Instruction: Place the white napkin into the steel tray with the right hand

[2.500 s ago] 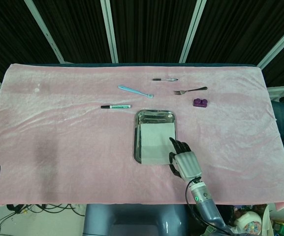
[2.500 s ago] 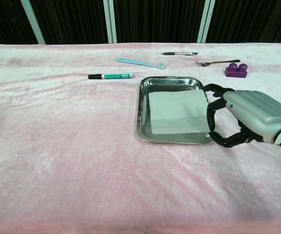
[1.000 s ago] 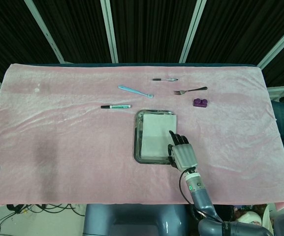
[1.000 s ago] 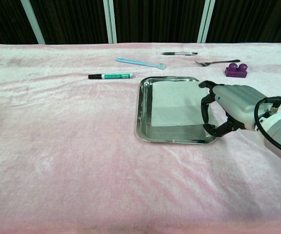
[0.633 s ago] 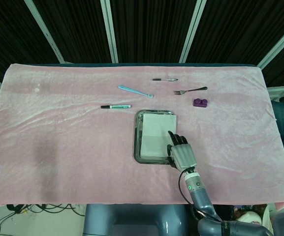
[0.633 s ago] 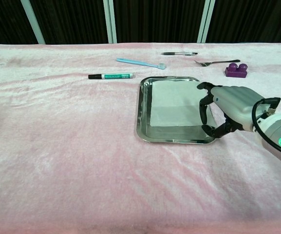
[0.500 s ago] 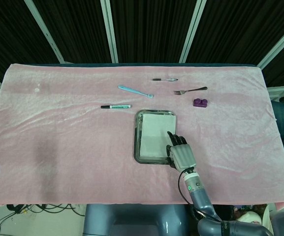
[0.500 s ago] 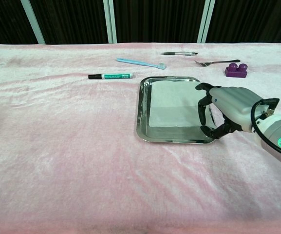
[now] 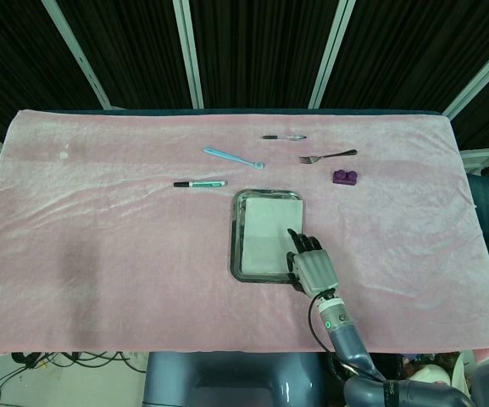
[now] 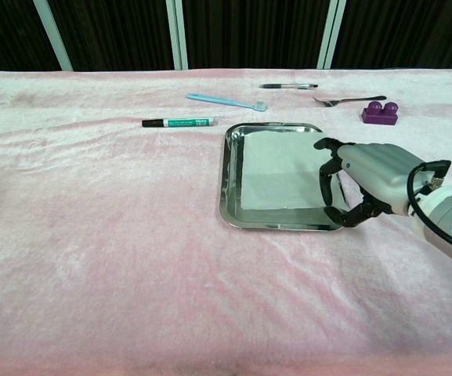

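1. Fingers (image 10: 329,174) of the right hand (image 10: 370,182): dark, curved and spread, arched over the right rim of the steel tray (image 10: 227,205); their tips come down at the right edge of the white napkin (image 10: 280,170). Whether they pinch the napkin or merely touch it cannot be told from either view.
2. White napkin: a flat, pale rectangular sheet lying inside the steel tray, covering most of its floor. Its long axis runs with the tray's long axis, from the near rim toward the far rim. In the head view the napkin (image 9: 269,231) sits toward the tray's far and right sides, leaving a bare metal strip along the left wall and the near end.
3. Appearance of the napkin: plain white to light grey, unfolded, with straight edges and no clear creases.
4. Steel tray (image 9: 236,254): shiny, rectangular with rounded corners, resting on the pink cloth (image 9: 108,220).
5. Right hand (image 9: 313,270): grey back, at the tray's near right corner, with the wrist and forearm extending away from the tray toward the table's near edge.
6. Beyond the tray's far rim: a green marker (image 9: 198,183) to the left, a light blue toothbrush (image 9: 233,158), a pen (image 9: 283,136), a fork (image 9: 327,156) and a purple block (image 9: 344,177) to the right.
7. The left hand appears only in the head view, its dark fingertips at the far left edge.
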Robot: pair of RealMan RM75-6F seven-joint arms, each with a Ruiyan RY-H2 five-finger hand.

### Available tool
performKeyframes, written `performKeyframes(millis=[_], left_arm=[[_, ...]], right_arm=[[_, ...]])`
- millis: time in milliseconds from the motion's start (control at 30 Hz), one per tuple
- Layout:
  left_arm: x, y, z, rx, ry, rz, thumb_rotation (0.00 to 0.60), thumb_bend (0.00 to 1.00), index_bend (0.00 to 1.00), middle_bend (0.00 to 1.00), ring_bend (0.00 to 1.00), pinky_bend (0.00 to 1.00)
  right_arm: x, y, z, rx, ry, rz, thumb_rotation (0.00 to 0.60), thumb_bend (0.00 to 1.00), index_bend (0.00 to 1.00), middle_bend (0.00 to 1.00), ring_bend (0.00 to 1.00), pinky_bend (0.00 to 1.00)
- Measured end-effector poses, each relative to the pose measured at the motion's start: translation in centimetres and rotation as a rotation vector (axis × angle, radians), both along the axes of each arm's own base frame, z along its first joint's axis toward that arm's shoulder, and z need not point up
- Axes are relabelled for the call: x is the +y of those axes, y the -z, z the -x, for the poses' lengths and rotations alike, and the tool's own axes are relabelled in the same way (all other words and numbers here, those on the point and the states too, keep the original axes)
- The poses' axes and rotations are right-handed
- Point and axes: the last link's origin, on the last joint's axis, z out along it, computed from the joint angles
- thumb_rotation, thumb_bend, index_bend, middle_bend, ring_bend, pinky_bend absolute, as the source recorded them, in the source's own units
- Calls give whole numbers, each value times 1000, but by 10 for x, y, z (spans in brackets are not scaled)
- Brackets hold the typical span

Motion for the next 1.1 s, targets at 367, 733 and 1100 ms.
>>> performKeyframes(millis=[367,733,1100], left_arm=[[0,0,0,0,-1,1,600,396,151,49,0,0],[0,0,0,0,-1,1,600,396,151,48,0,0],[0,0,0,2,-2,2,600,396,151,48,0,0]], right_arm=[[0,1,-2,-10,-4,-2,600,379,591,45,124,155],[1,2,-2,-5,-7,-35,600,322,388,32,106,154],[2,-5,-4,-7,-12,-41,600,319,368,29,97,155]])
